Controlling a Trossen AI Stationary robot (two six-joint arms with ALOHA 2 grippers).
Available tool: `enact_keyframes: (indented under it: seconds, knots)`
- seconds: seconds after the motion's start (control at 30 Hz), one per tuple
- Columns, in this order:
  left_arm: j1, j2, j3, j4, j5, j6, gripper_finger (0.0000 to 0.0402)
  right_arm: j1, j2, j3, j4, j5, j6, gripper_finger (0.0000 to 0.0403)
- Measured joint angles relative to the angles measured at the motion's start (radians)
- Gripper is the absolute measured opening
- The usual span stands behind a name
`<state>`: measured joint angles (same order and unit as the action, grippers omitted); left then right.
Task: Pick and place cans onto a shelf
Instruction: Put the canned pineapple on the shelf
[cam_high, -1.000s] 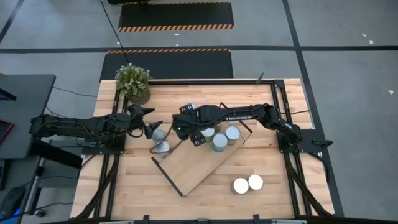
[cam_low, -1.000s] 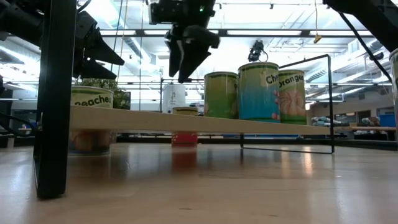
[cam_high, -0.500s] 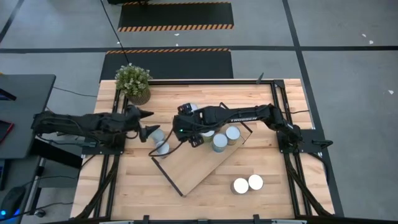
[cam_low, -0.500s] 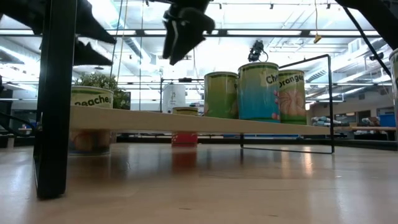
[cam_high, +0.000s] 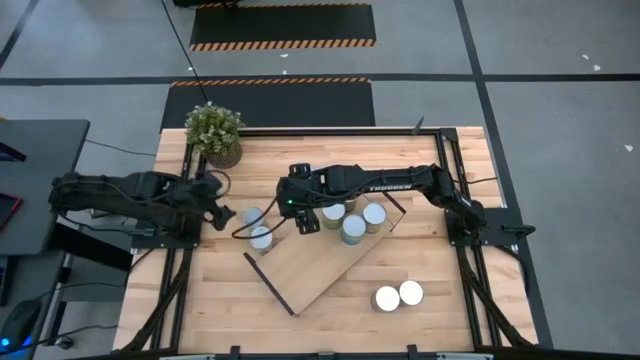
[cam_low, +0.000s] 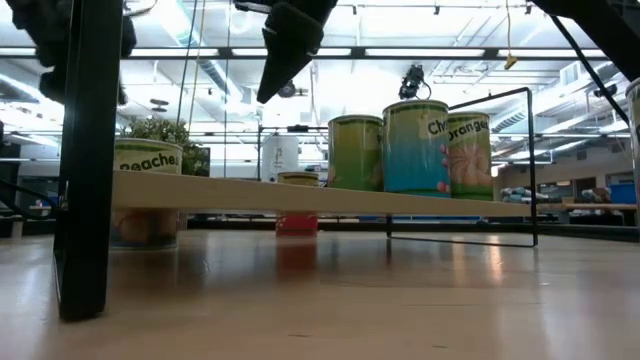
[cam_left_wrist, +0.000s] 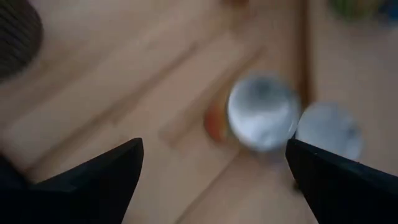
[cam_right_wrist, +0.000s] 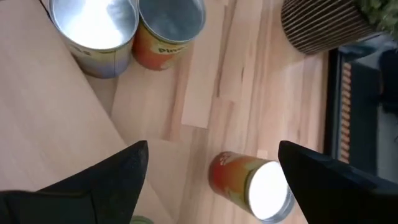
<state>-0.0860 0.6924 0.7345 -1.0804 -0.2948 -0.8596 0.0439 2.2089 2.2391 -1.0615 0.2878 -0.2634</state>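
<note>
The shelf (cam_high: 322, 256) lay slanted on the table (cam_high: 440, 320), with four cans (cam_high: 353, 228) standing close together at its far right end. Two more cans (cam_high: 255, 227) stood on the table just past the shelf's left end, and two others (cam_high: 398, 296) waited near the right side, well apart from the rest.

The right gripper (cam_high: 302, 216) hung above the shelf's far left part, beside the four cans, with its fingers apart and nothing between them. The left gripper (cam_high: 222, 214) was wide open too, just left of the two loose cans.

Both arms were close to that same pair. If both went for it, they could bump together. An open finger could also knock one can into its neighbour and tip it, or it could roll under the shelf.
</note>
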Motion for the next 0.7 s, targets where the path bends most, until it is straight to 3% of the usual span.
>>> enact_keyframes:
  seconds: [0.13, 0.33, 0.7]
  knots:
    - [0.0, 0.069, -0.003, -0.073, 0.088, 0.001, 0.04, -0.002, 0.0, 0.0, 0.001, -0.018, 0.019, 0.0368]
    - [-0.014, 0.112, -0.004, -0.084, 0.136, 0.004, 0.04, 0.006, 0.0, 0.0, 0.003, -0.018, 0.027, 0.0368]
    - [0.018, 0.217, -0.005, -0.07, 0.065, 0.062, 0.04, 0.009, -0.003, 0.0, 0.048, -0.018, 0.022, 0.0368]
